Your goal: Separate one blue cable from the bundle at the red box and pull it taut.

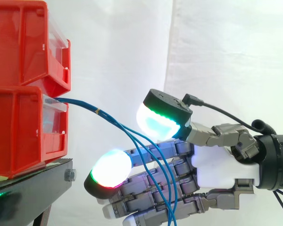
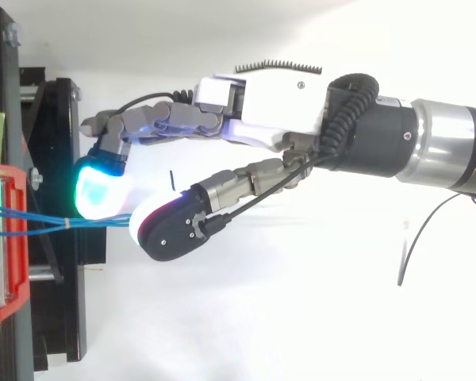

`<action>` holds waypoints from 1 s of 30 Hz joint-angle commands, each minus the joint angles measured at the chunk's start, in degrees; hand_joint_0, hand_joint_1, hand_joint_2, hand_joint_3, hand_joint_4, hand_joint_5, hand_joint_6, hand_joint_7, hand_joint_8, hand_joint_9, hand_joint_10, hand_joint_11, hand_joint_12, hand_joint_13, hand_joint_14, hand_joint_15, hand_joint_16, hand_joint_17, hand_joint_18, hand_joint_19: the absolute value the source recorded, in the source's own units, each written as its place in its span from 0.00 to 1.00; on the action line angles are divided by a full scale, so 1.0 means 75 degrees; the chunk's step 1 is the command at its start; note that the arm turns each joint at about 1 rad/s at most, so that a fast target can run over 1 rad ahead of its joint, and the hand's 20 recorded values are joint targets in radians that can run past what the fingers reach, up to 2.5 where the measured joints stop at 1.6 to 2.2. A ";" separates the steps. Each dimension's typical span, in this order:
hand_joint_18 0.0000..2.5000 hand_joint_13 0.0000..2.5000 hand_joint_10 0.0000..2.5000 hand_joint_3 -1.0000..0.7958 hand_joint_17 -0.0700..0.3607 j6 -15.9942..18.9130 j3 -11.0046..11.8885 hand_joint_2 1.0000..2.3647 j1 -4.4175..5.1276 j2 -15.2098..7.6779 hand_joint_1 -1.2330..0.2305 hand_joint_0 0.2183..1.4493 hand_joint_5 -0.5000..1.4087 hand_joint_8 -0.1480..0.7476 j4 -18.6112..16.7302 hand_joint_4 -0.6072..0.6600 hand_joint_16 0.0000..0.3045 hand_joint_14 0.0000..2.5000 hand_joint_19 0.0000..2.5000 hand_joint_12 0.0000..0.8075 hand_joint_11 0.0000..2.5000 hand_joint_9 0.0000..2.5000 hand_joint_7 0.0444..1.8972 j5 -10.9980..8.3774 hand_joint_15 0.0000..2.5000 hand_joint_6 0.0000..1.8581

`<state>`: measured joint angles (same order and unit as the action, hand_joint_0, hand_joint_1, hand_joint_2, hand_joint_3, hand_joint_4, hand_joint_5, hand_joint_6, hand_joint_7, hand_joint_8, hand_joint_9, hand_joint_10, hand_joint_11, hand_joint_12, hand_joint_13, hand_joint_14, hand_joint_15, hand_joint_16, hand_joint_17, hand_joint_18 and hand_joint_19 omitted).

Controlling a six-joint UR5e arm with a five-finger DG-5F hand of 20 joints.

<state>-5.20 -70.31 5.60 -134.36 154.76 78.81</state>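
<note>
Side view: my hand (image 1: 221, 165) comes in from the right and sits low, just right of the black stand (image 1: 33, 186), palm facing the camera. It's open: fingers (image 1: 141, 190) stretched out fairly straight toward the stand, thumb pad (image 1: 155, 123) lifted well above them with a clear gap between. Blue cables (image 1: 80, 104) come out of the front of the red box (image 1: 19, 134), the lower of two stacked bins, with the upper red bin (image 1: 19, 42) sitting on top of it. The cables are held together by a small tie (image 1: 98, 112) just past the box. After the tie they fan into separate strands that curve down and to the right, pass just under the thumb pad, cross in front of my fingers and drop out at the bottom edge. The strands sag, not taut. Can't tell if any strand actually touches a pad. White curtain (image 1: 217, 56) behind everything. Top view: the hand (image 2: 262, 111) reaches left toward the stand (image 2: 59, 159), and the cables (image 2: 40, 221) run from the red box (image 2: 4, 238) at the left edge straight to the gap between a bent fingertip and the thumb, where they go out of sight under the thumb.
</note>
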 commanded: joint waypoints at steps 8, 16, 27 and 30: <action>0.07 0.03 0.00 0.28 0.43 0.0189 0.0058 0.00 -0.0032 -0.0051 0.42 0.29 0.15 0.47 -0.0044 0.68 0.17 0.00 0.12 0.45 0.05 0.06 0.56 0.0074 0.04 0.27; 0.07 0.03 0.00 0.28 0.43 0.0412 0.0070 0.00 0.0003 -0.0051 0.42 0.29 0.15 0.48 -0.0255 0.68 0.17 0.00 0.13 0.45 0.06 0.07 0.58 0.0074 0.04 0.27; 0.08 0.04 0.00 0.28 0.43 0.0587 0.0292 0.00 0.0027 -0.0062 0.42 0.29 0.15 0.48 -0.0068 0.69 0.17 0.00 0.13 0.45 0.06 0.07 0.61 0.0226 0.04 0.27; 0.08 0.04 0.00 0.28 0.43 0.0587 0.0292 0.00 0.0027 -0.0051 0.42 0.29 0.16 0.48 0.0014 0.69 0.17 0.00 0.13 0.45 0.06 0.07 0.62 0.0261 0.05 0.27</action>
<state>-0.84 -68.16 5.82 -134.79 154.31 80.50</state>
